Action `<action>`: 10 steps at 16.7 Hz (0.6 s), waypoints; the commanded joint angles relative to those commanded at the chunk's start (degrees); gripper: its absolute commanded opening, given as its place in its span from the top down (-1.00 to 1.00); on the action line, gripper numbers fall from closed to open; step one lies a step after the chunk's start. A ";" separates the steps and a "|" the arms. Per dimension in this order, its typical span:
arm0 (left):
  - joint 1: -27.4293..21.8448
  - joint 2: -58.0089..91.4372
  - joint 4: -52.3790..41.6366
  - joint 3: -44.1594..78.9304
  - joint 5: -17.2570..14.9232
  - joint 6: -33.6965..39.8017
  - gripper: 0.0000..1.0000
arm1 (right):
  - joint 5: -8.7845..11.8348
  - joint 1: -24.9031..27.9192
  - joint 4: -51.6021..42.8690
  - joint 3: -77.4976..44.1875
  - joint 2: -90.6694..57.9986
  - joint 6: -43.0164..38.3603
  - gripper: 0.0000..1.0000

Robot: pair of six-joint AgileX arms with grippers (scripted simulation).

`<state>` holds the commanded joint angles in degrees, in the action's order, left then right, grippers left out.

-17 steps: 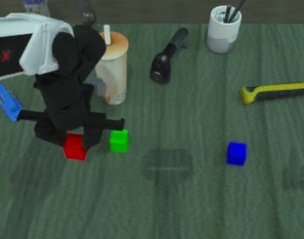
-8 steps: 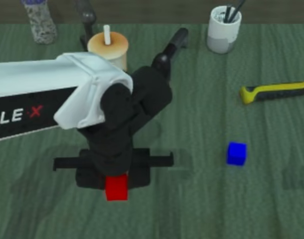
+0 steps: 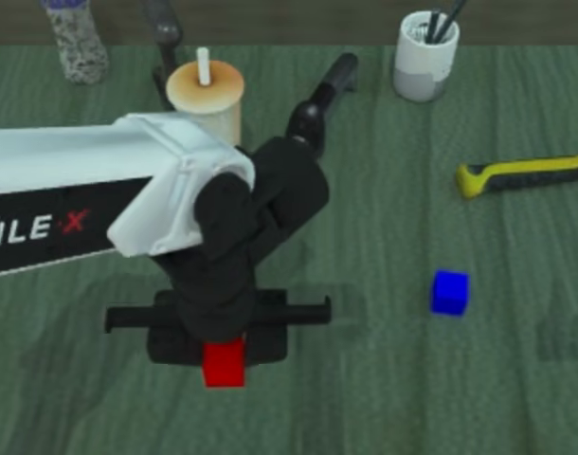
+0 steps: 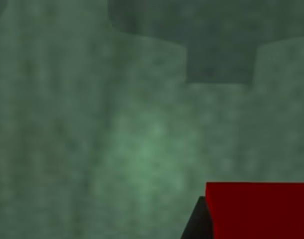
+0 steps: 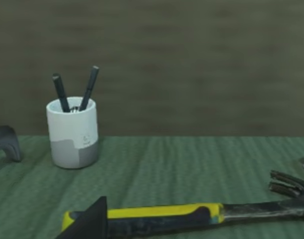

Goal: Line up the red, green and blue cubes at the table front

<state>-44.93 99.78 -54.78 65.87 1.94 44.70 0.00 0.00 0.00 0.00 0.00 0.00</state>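
Green cube hidden under left arm (image 3: 128, 213)

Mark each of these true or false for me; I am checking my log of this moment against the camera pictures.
1. The left gripper holds the red cube. True.
2. The blue cube sits on the table's left half in the top view. False: it lies on the right half, below the yellow-handled hammer.
3. The green cube is in plain sight beside the red one. False: no green cube shows in any current view.
4. The white pen holder has dark pens in it. True.
5. The right arm is reaching over the blue cube. False: the right arm does not appear in the top view; its wrist camera faces the hammer and pen holder.
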 joint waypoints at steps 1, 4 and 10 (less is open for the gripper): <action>0.02 0.71 1.92 -1.11 0.00 -0.01 1.00 | 0.00 0.00 0.00 0.00 0.00 0.00 -1.00; 0.11 3.42 9.23 -5.14 -0.01 0.03 1.00 | 0.00 0.00 0.00 0.00 0.00 0.00 -1.00; 0.07 5.53 13.71 -8.04 0.04 0.08 1.00 | 0.00 0.00 0.00 0.00 0.00 0.00 -1.00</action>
<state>-44.86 105.31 -41.08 57.83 1.98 44.77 0.00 0.00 0.00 0.00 0.00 0.00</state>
